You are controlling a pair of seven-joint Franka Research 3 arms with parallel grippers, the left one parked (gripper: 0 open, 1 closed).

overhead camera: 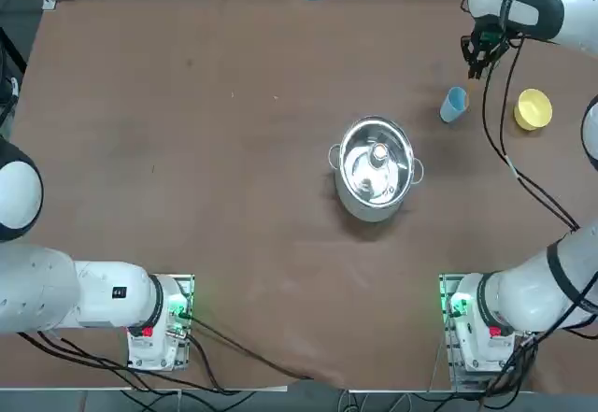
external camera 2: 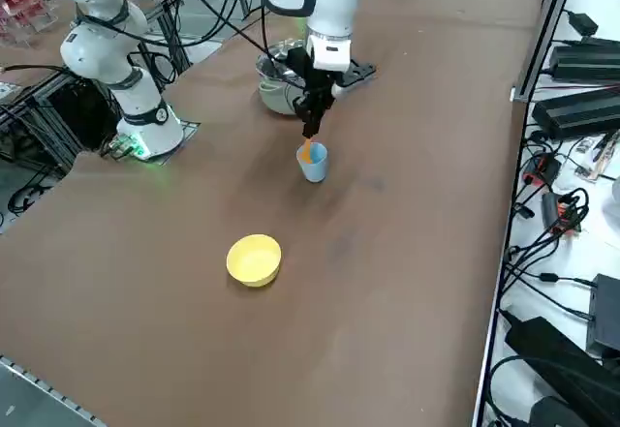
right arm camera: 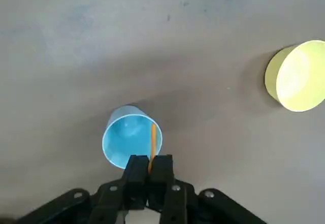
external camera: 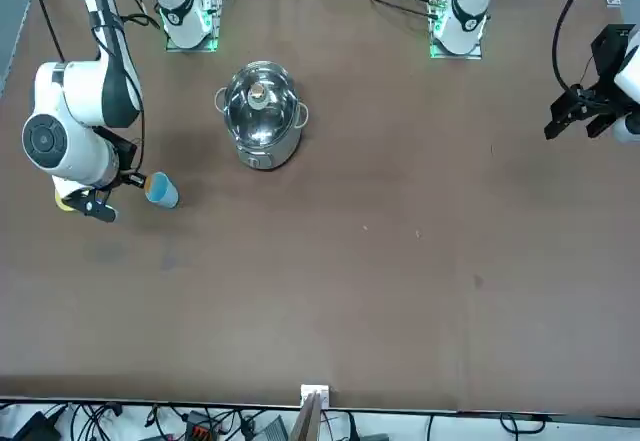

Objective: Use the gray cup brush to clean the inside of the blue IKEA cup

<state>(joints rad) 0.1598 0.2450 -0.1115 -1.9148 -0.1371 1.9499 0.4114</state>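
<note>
The brush [right arm camera: 152, 141] is shown gripped by the closed jaws of the right gripper [right arm camera: 149, 169], its orange-tan shaft hanging from them toward the cup [right arm camera: 132, 142]. In the wrist view the shaft crosses the cup's rim and its lower end lies over the blue interior; how deep the tip sits cannot be told. In the side view the gripper [external camera 2: 310, 127] is held above the cup [external camera 2: 312, 162], with the brush [external camera 2: 307, 150] bridging the gap between them. The cup stands upright on the desk [overhead camera: 187, 150], at its far right part, between the steel pot [overhead camera: 376, 167] and the yellow cup [overhead camera: 533, 109], apart from both.

The step in hand is judged to be insertion of the brush into the cup, with scrubbing about to start or just under way. For the next move, a lowering until the tip meets the inner wall and bottom is called for, followed by small circular or back-and-forth strokes. Sideways force is to be kept light, since the cup is not held and may be tipped or pushed across the desk.
</note>
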